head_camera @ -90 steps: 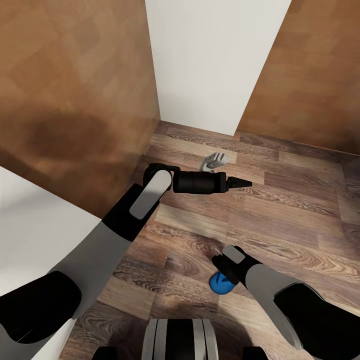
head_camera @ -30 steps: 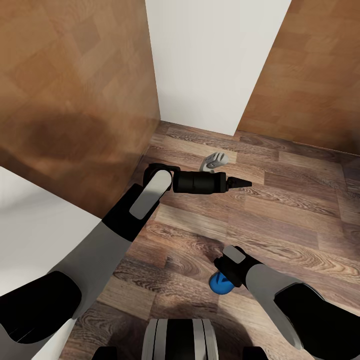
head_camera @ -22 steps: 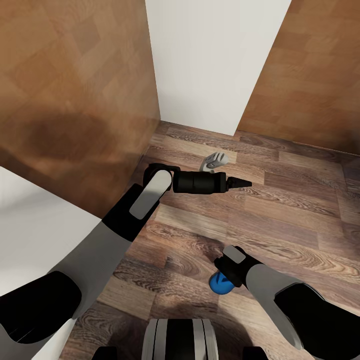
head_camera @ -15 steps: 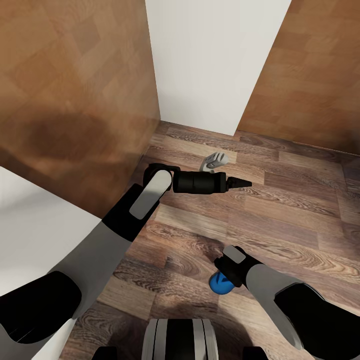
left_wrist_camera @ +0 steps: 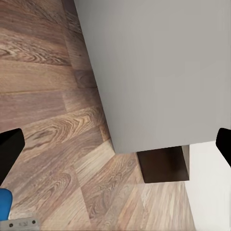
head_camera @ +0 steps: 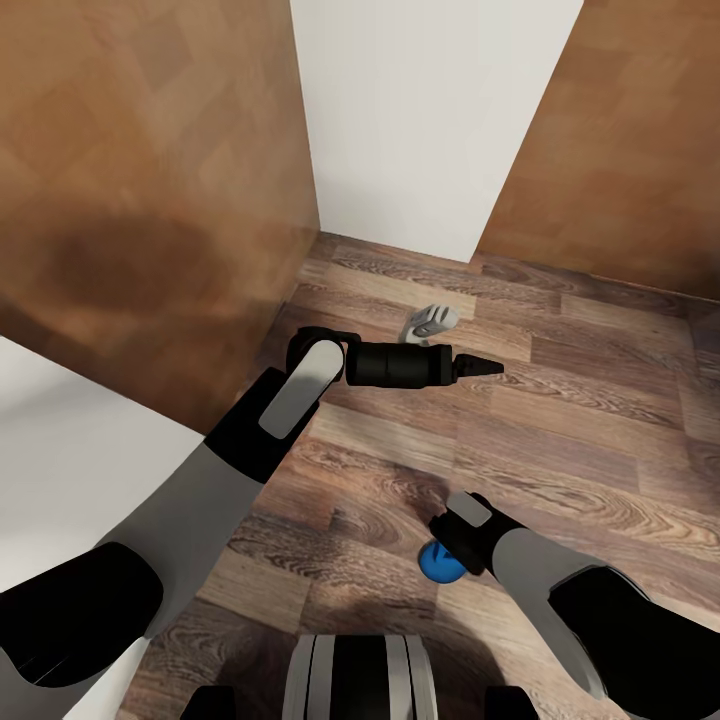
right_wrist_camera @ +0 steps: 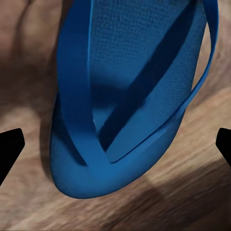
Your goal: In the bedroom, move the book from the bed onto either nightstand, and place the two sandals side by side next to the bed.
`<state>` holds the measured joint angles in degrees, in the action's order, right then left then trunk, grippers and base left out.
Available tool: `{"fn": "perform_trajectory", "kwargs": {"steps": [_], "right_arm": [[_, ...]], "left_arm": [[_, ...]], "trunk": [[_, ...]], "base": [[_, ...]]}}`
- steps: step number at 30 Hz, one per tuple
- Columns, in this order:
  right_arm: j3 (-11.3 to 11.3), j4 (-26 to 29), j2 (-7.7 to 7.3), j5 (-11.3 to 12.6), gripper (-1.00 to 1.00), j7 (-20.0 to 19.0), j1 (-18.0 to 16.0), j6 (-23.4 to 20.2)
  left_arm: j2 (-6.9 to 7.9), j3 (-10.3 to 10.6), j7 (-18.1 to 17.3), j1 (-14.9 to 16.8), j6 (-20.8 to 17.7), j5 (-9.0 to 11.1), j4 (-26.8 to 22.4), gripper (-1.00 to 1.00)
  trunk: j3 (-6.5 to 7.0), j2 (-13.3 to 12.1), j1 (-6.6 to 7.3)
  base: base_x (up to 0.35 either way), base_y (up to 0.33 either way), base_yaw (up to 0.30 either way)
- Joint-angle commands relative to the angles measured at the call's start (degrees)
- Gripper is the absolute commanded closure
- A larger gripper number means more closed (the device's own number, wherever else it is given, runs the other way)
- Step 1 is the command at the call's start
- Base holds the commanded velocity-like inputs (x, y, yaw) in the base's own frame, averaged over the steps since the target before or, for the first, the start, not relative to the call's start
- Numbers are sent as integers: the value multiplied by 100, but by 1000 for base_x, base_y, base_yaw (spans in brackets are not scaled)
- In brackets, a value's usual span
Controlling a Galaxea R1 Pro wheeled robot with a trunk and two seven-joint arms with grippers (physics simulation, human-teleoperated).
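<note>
One bright blue sandal [head_camera: 437, 565] lies on the wood-plank floor, partly covered by my right wrist. In the right wrist view the sandal [right_wrist_camera: 125, 72] lies sole down with its thong straps up. My right gripper [right_wrist_camera: 115, 144] is open just above its rounded end, one fingertip at each side, neither touching it. My left gripper [head_camera: 485, 368] is held out over the floor. In the left wrist view it [left_wrist_camera: 115, 147] is open and holds nothing. The book is out of view.
A small grey-white piece is part of my left wrist. Brown wood panels [head_camera: 150, 200] and a white wall [head_camera: 420, 120] close off the far side. An off-white surface [head_camera: 60, 480] sits at the lower left. A dark wood foot [left_wrist_camera: 163, 166] stands under a pale panel.
The whole head view has shifted slightly against the floor and walls, so the camera moved. Both arms hold their pose and the sandal stays on the floor.
</note>
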<state>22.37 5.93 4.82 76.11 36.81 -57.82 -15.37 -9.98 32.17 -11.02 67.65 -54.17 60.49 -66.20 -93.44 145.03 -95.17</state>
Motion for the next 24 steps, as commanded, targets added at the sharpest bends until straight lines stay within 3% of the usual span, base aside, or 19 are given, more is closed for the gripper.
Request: {"fn": "perform_trajectory", "kwargs": {"steps": [1,24], "right_arm": [[32,-31,-1,11,-100,28,-1,-45],[22,-83,-2,10,-100,28,-1,-45]], "left_arm": [[-1,-4,-46,4,-15,-38,2,-100],[-1,-5,-43,3,-15,-38,2,-100]], "trunk": [[-4,2,1],[-4,2,1]], "base": [[0,0,0],[0,0,0]]}}
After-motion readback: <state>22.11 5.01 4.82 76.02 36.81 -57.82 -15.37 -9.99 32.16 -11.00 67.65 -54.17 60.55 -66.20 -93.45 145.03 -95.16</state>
